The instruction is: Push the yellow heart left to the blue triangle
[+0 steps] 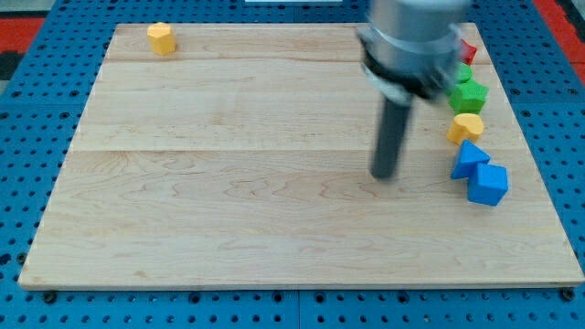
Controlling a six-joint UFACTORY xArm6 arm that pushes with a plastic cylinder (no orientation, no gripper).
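Observation:
The yellow heart (465,127) lies near the board's right edge, just above the blue triangle (468,157) and touching or nearly touching it. A blue cube (487,184) sits against the triangle's lower right. My tip (385,175) rests on the board to the left of the blue triangle, roughly a block-width and a half away, and below-left of the yellow heart. It touches no block.
A green block (468,95) sits above the yellow heart, with another green piece (462,75) and a red block (469,50) above it, partly hidden by the arm. A yellow block (161,37) sits at the top left of the wooden board (228,183).

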